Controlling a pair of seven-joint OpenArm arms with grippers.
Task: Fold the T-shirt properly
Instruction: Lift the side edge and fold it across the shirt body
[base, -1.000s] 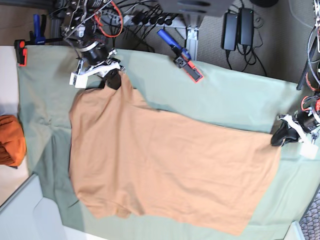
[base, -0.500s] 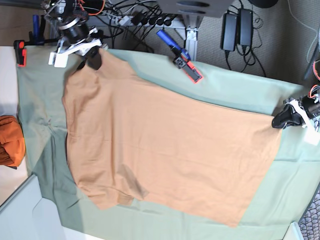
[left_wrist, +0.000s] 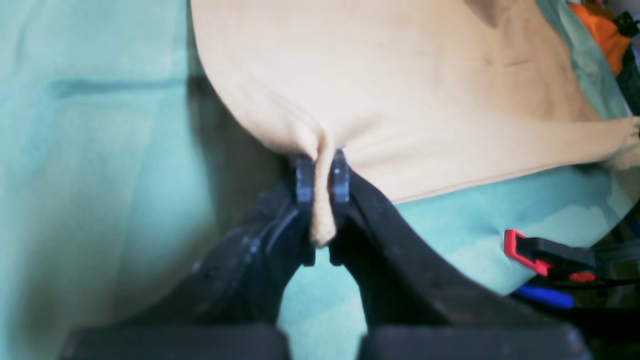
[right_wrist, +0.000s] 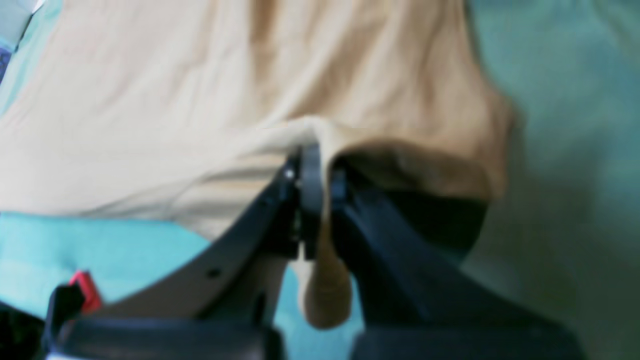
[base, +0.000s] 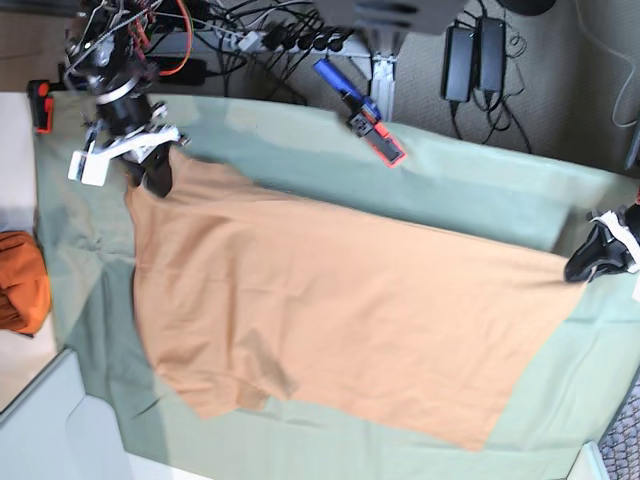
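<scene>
The light peach-tan T-shirt (base: 330, 310) lies spread out on the pale green sheet (base: 470, 180), stretched between my two grippers. My right gripper (base: 158, 180) is shut on the shirt's far left corner; the right wrist view shows the fingers (right_wrist: 310, 200) pinching a fold of the shirt (right_wrist: 200, 100). My left gripper (base: 583, 268) is shut on the shirt's right corner; the left wrist view shows cloth (left_wrist: 400, 85) clamped between the fingertips (left_wrist: 304, 180).
An orange cloth bundle (base: 20, 280) sits at the left edge. A blue and red clamp (base: 362, 118) holds the sheet's far edge, another red clamp (base: 42, 104) the far left corner. Cables and power bricks (base: 475, 50) lie on the floor behind.
My right gripper has moved left and up with the shirt corner. My left gripper has lifted its corner higher.
</scene>
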